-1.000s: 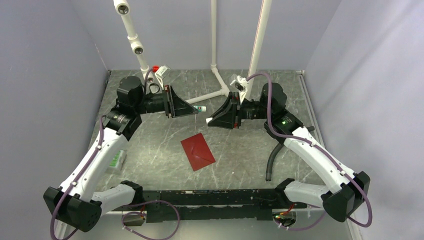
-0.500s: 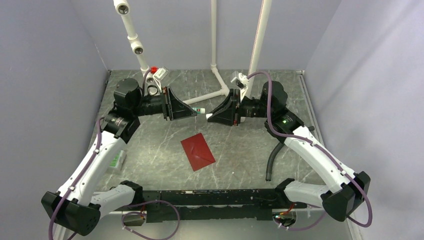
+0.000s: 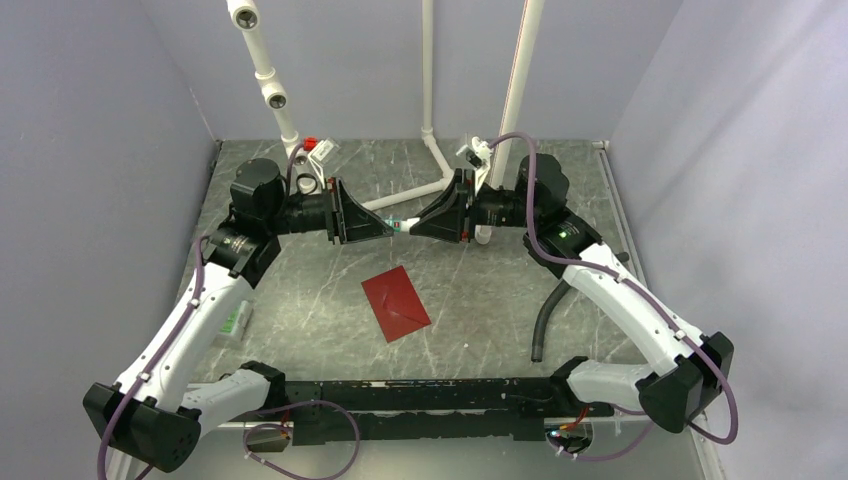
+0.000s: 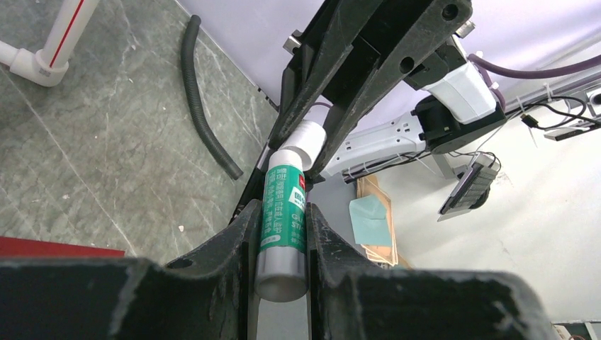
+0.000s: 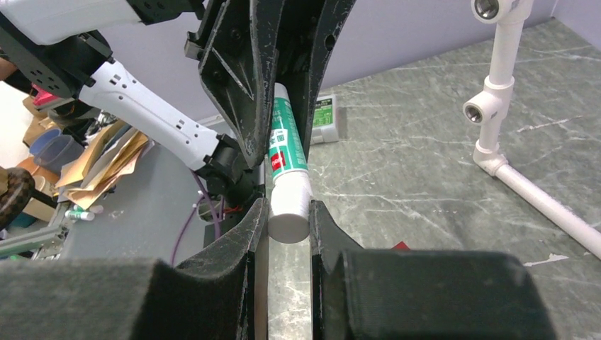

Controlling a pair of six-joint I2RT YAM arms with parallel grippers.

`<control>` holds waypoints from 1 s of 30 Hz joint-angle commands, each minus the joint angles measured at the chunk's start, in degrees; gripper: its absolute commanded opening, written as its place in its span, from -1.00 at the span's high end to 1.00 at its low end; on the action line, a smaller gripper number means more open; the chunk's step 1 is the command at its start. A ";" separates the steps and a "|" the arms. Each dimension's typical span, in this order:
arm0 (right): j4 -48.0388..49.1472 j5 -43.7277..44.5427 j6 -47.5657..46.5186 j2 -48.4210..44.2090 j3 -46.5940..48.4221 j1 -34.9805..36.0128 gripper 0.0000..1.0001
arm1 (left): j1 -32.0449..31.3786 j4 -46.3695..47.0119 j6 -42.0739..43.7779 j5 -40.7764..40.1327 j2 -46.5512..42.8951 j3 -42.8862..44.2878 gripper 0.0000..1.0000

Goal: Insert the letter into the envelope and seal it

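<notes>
Clamping the green-labelled body of a glue stick (image 4: 283, 212), the left gripper (image 3: 387, 226) meets the right gripper (image 3: 414, 226) tip to tip in the air, and the right gripper's fingers (image 5: 249, 234) pinch the stick's white cap end. Below them, nearer the arm bases, the dark red envelope (image 3: 396, 303) lies flat on the table (image 3: 490, 290), well apart from both grippers. A green-and-white packet (image 3: 233, 322) lies beside the left arm.

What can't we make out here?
- Letter: in no view; whether inside the envelope, can't tell.
- Envelope flap: top view, too small to judge sealed.
- Glue stick cap: loosened or tight, wrist views don't show.
- Green packet: top view, left arm hides most.
</notes>
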 commanded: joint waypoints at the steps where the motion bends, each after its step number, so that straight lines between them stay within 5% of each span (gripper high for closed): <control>1: 1.55 -0.74 -1.53 0.16 2.60 0.02 1.00 | -0.06 2.04 0.76 2.19 -1.29 0.20 0.95; 12: 0.25 -8.51 3.04 3.01 4.70 0.19 1.00 | -0.06 13.48 -6.10 3.36 -2.72 -1.89 0.95; 23: 22.32 -5.49 22.74 2.14 -0.58 1.96 1.00 | -0.06 29.93 -12.94 2.04 -3.51 -3.29 0.95; 30: 25.31 -1.90 34.46 5.67 2.11 3.83 1.00 | -0.06 33.77 -13.52 1.49 -2.09 -3.38 0.95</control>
